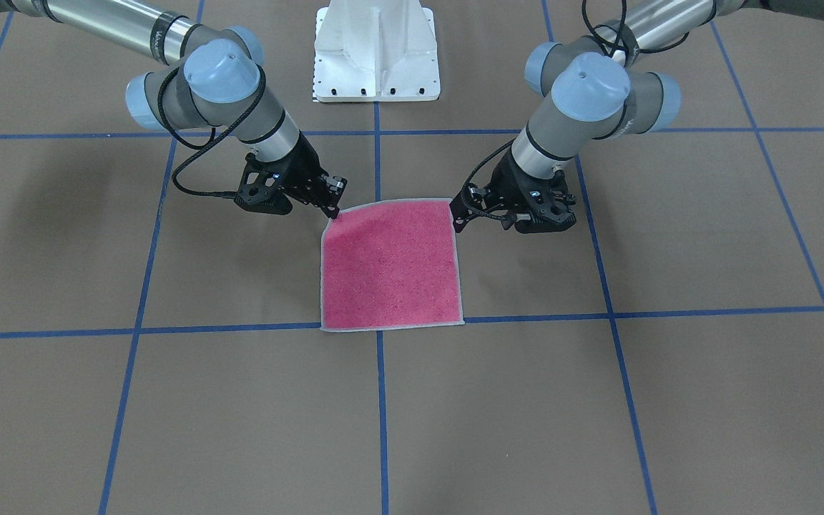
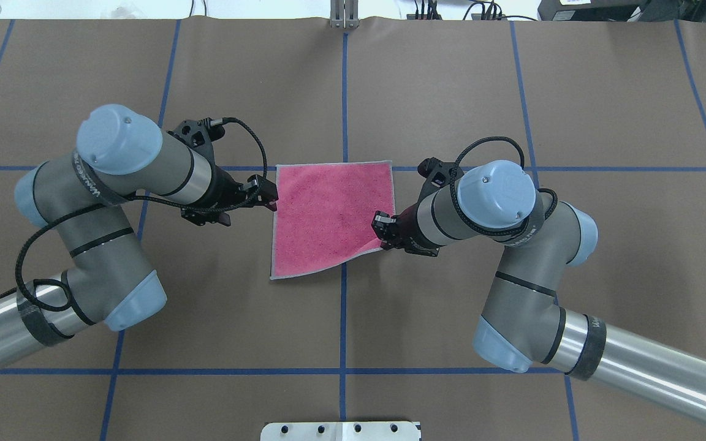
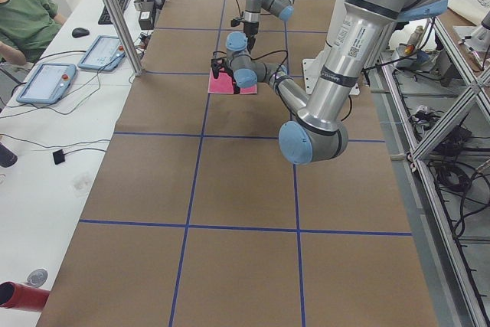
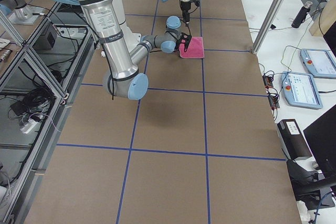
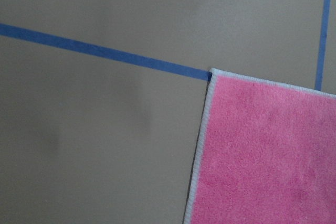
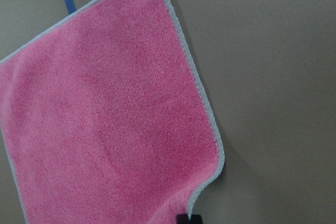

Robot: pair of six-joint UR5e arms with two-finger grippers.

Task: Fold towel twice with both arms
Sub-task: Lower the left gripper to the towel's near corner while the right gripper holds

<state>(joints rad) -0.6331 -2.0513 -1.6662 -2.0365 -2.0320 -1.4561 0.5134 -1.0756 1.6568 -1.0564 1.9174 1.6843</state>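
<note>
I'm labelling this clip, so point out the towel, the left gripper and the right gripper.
towel [image 2: 328, 211], overhead view, middle of the pink face.
left gripper [image 1: 481, 220], front-facing view, between its fingertips.
right gripper [image 1: 333, 212], front-facing view, fingertips at the towel's corner.

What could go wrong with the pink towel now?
1. Only the right tool seems to pinch a corner of the towel. The left tool sits beside the towel's edge, apparently holding nothing. Lifting now could drag the towel crooked and spoil the fold.
2. The right tool grips just the very tip of that corner, so the cloth might slip out.
</note>
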